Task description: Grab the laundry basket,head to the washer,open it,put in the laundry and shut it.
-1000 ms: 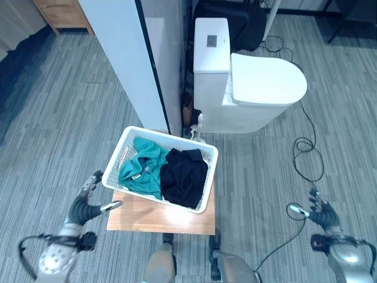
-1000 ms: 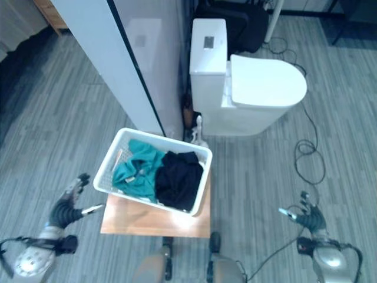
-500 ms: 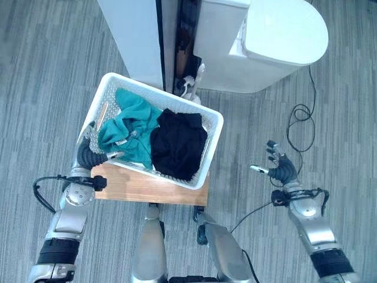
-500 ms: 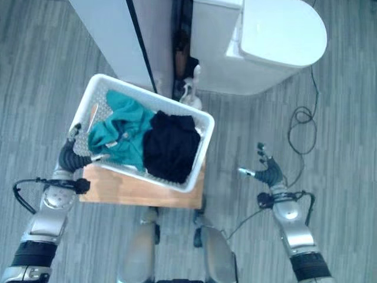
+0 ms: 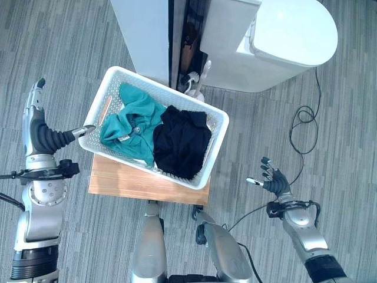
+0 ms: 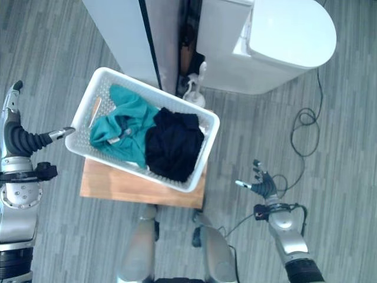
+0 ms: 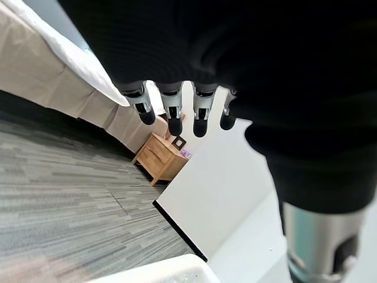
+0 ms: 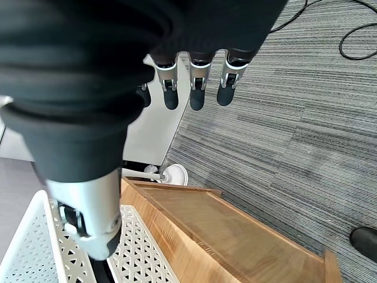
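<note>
While clothes hide its floor, the laundry basket sits ungrasped

White laundry basket is seen set askew on a small wooden counter, teal garment and black garment inside. Left hand is held just beside its left rim, fingers straight. Right hand is held well apart, fingers relaxed.

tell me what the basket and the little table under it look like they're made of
The laundry basket looks like white moulded plastic: its walls are a glossy perforated lattice. The small table under it looks like light wood, or a wood-look veneer, with visible grain and a smooth, faintly shiny top.
</note>
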`<state>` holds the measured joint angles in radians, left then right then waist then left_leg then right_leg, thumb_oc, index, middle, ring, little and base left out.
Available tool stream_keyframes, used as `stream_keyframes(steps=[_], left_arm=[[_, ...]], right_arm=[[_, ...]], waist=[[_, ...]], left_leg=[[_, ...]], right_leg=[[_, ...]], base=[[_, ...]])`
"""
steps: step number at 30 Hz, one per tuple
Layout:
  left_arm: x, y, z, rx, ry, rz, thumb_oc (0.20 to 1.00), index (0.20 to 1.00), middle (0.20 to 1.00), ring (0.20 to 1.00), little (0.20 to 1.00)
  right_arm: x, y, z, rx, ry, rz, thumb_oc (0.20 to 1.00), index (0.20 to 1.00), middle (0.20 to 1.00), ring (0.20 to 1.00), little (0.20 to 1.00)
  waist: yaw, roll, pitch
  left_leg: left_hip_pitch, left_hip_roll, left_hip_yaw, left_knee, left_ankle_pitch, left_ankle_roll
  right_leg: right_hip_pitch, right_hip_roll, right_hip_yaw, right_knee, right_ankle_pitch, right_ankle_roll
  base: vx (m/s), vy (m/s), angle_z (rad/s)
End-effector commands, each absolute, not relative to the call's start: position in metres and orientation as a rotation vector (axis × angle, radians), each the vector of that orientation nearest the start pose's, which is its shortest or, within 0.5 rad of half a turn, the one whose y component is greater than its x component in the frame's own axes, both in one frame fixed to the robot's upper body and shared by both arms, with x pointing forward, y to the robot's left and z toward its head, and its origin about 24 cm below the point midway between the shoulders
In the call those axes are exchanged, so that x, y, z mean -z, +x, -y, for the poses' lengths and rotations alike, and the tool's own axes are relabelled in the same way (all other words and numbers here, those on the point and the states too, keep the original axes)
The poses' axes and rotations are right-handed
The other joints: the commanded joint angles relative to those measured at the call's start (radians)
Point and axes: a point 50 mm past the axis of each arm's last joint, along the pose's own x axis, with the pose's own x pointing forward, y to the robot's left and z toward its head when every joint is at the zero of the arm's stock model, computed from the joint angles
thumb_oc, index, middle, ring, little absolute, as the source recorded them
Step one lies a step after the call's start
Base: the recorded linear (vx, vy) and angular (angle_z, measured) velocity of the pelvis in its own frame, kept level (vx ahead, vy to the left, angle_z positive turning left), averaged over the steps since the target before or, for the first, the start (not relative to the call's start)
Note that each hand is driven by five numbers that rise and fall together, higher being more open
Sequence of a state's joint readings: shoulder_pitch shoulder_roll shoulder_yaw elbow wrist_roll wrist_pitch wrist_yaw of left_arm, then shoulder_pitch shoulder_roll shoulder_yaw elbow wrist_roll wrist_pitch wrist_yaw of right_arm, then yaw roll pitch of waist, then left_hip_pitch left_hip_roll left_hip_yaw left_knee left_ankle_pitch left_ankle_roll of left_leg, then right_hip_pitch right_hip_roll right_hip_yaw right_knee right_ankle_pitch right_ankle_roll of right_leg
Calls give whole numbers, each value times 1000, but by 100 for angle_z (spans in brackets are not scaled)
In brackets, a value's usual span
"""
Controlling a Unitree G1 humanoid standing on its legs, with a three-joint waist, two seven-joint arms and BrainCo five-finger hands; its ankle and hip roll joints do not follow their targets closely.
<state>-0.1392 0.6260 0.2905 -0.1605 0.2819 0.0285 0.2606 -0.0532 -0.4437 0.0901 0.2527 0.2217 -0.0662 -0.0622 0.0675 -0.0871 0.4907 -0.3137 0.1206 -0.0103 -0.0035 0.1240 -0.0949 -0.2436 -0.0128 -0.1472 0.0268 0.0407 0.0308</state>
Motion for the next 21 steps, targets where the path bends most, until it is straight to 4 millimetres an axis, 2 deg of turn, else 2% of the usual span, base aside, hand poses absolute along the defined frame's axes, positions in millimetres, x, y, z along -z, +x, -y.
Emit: stream_keyframes(steps=[1,5,8,16,21], left_arm=[[-191,273,-312,-628,891,350,1000,1000,1000,1000,1000],[-195,297,-327,-684,927,248,1000,1000,1000,1000,1000],[-198,307,-329,-684,910,215,1000,1000,1000,1000,1000],[-208,316,-337,-701,930,191,1000,1000,1000,1000,1000],[-205,317,-344,-707,905,144,1000,1000,1000,1000,1000]], right_arm=[[-38,257,235,32,-237,-62,1000,1000,1000,1000,1000],[-44,261,233,18,-246,-43,1000,1000,1000,1000,1000],[-44,261,233,28,-232,-40,1000,1000,1000,1000,1000],[-40,258,231,18,-220,-57,1000,1000,1000,1000,1000],[-39,256,230,-11,-259,-71,1000,1000,1000,1000,1000]], waist=[[-27,-21,-77],[-53,-47,-62],[-65,-61,-53],[-82,-89,-58],[-86,-98,-61]], left_leg=[[-30,79,9,82,-74,-45],[-46,92,7,97,-75,-46],[-52,98,3,102,-81,-47],[-64,110,5,114,-88,-46],[-70,113,4,131,-98,-45]], right_leg=[[-29,-175,-63,25,2,119],[-44,-165,-59,31,3,117],[-46,-156,-60,30,-1,118],[-52,-141,-50,17,7,119],[-51,-133,-42,13,9,119]], base=[[-40,-5,0],[-7,-3,-1],[17,-33,-5],[5,-14,-5],[1,-4,-1]])
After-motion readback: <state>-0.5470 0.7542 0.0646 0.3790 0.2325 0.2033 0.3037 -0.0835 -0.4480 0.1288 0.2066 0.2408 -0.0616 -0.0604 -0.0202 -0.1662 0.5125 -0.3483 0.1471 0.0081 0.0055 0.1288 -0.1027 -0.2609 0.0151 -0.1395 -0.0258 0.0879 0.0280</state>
